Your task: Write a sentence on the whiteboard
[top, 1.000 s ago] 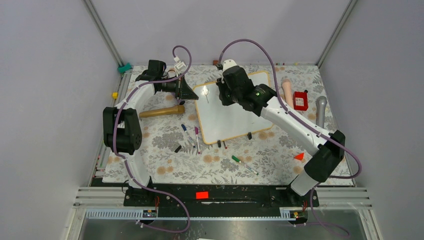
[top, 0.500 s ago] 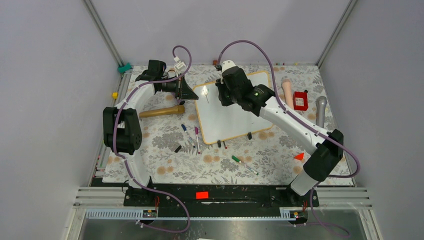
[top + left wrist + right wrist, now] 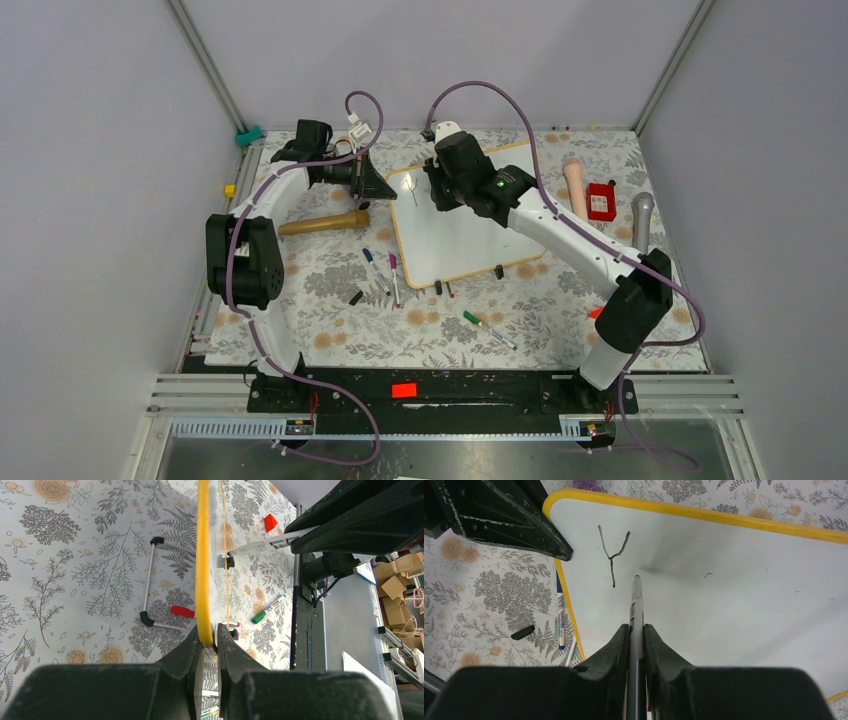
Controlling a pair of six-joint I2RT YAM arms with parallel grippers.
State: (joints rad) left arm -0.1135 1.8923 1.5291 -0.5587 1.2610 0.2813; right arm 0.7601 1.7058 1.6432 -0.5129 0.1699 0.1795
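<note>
Right gripper (image 3: 636,630) first: we see its fingers squeezed tight on a greyish marker (image 3: 636,597). The marker runs straight out from the wrist and points at the far-left part of the whiteboard (image 3: 744,610). Its tip sits just right of the only bit of the sentence (image 3: 613,555) there is, a thin dark Y with its fork away from the wrist and its stem toward it. We can't tell whether the tip actually touches the board.

Left gripper (image 3: 209,639) is pinched shut on the board's yellow frame, on the left edge near the far corner. From above, the board is propped up at a tilt and a bit skewed, longer sides running roughly left to right, at the far middle of the table (image 3: 330,290). The table has a flowery cloth on it, with loose pens (image 3: 380,268) left of the board and a green pen (image 3: 480,325) nearer us. Plain grey walls (image 3: 100,150) all round.
</note>
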